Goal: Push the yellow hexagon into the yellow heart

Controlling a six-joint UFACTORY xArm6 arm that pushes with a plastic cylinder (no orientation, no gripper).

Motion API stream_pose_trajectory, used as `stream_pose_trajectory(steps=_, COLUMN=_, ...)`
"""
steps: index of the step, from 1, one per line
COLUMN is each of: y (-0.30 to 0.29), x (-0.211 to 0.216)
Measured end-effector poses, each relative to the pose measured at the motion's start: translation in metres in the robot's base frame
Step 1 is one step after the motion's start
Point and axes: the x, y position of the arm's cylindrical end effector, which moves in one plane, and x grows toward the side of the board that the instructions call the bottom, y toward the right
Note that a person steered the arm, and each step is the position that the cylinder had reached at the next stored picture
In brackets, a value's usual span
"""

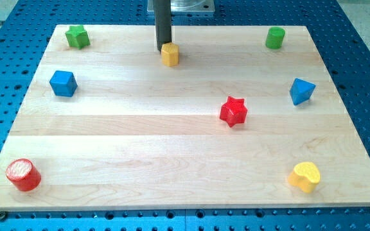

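An upright rod, no jaws, sets my tip (162,51) against the yellow hexagon (169,54) near the wooden desk's (172,147) top edge; the yellow heart (305,176) sits by its bottom-right corner.

Yellow hexagon (169,54): a small six-sided block, flat on the board, just to the view's right of my tip (162,51) (apparently touching it). Yellow heart (306,176): a lobed block lying flat, well apart from my tip, toward the view's bottom right.
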Motion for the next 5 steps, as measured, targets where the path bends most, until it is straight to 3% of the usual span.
stream_pose_trajectory(steps=2, y=0.006, x=0.071)
stream_pose_trajectory(steps=3, y=0.020, x=0.083)
stream_pose_trajectory(steps=5, y=0.059, x=0.049)
